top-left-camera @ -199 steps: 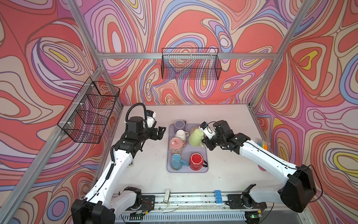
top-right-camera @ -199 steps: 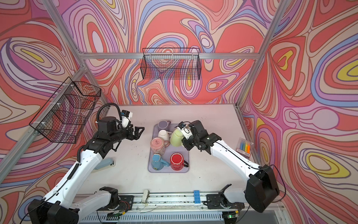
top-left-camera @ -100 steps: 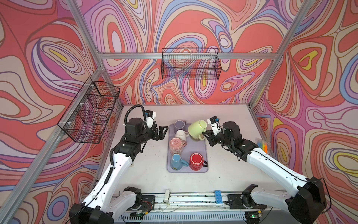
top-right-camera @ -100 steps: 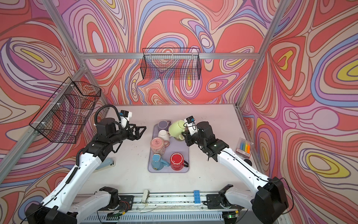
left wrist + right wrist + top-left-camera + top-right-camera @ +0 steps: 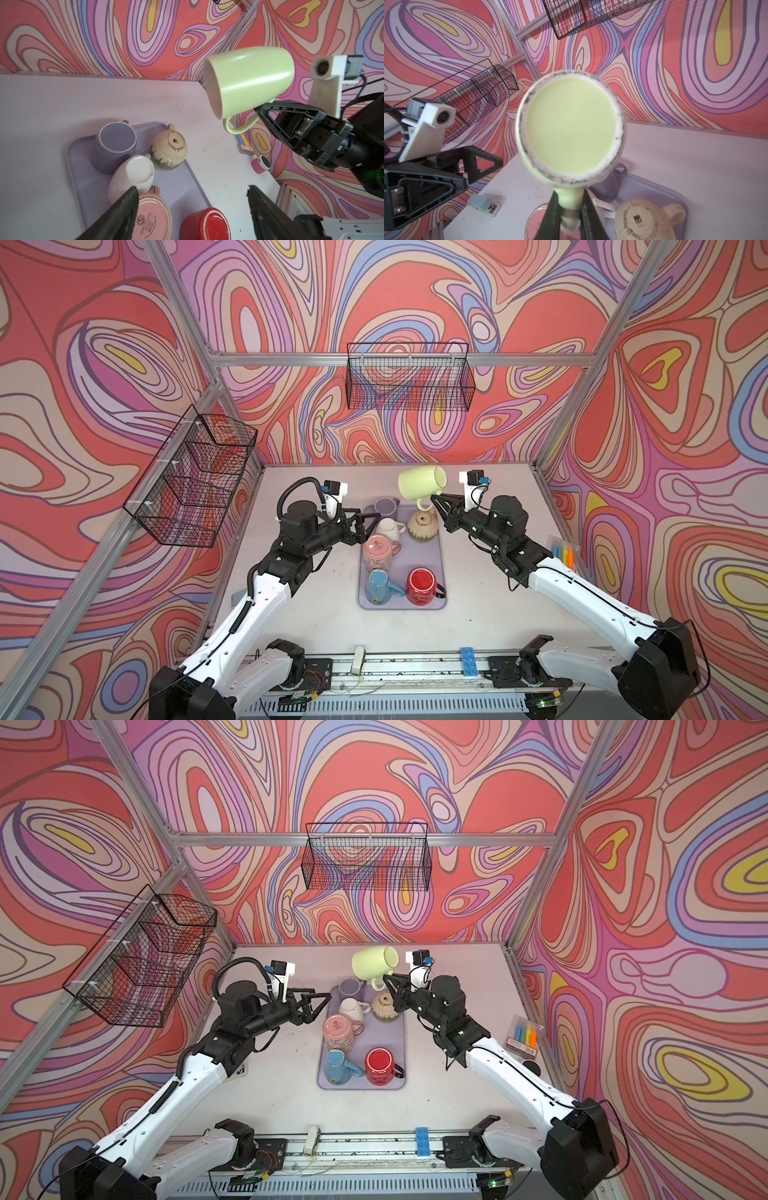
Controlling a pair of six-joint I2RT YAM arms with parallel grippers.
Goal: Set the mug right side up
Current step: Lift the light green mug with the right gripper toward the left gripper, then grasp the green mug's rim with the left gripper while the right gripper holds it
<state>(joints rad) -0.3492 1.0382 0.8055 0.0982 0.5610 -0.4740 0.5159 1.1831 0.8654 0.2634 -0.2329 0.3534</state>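
Right gripper [image 5: 570, 209] first: my jaws are clamped on the handle of the green mug [image 5: 422, 483], one finger on each side of the loop. The mug's up in the air, lying on its side, handle hanging down. Its base faces my right wrist and its mouth faces my left arm. It hangs over the far end of the tray [image 5: 422, 556], above the beige mug [image 5: 422, 524], which sits upside down in the far right corner.

My left gripper [image 5: 368, 526] has its jaws spread wide with nothing in them. It hovers at the tray's left edge, just beside the white mug [image 5: 388, 526].

Rest of the tray: a purple mug [image 5: 384, 506] sits upside down in the far left corner and a pink mug [image 5: 376, 549] along the left edge. At the near end there's a blue mug [image 5: 378, 587] and a red mug [image 5: 422, 585], the red one bottom up.
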